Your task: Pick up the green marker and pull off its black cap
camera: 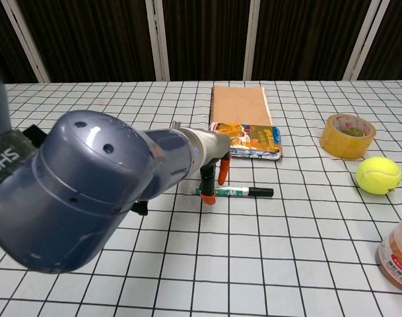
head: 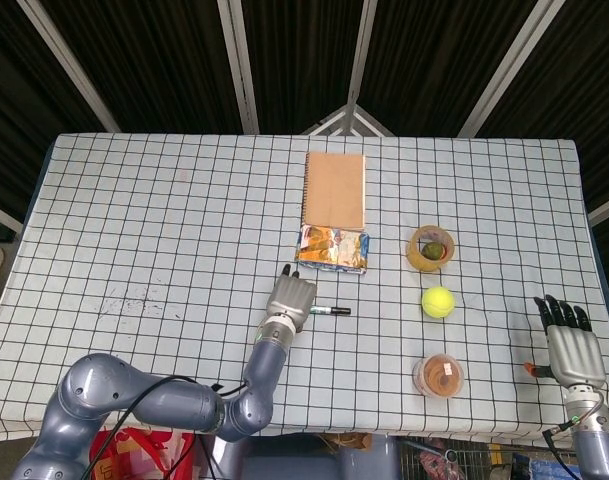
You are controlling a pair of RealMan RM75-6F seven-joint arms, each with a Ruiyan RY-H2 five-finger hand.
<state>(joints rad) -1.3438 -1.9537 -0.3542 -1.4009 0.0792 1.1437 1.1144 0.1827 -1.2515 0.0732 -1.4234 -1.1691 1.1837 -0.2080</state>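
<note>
Glossy blue-grey arm shells, black cables, silver hands: left hand [head: 289, 298], black-fingered right hand [head: 567, 338].

The left arm is reaching up from the lower left of the head view, its hand [head: 290, 298] pointing fingers downward. The right hand [head: 568, 340] is resting spread at lower right.

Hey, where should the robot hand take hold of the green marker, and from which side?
Grip the green marker on its barrel, coming down from above. It lies flat, black cap pointing toward the tennis ball. The left robot hand already hovers over the barrel end, which leaves the cap clear for pulling.
</note>
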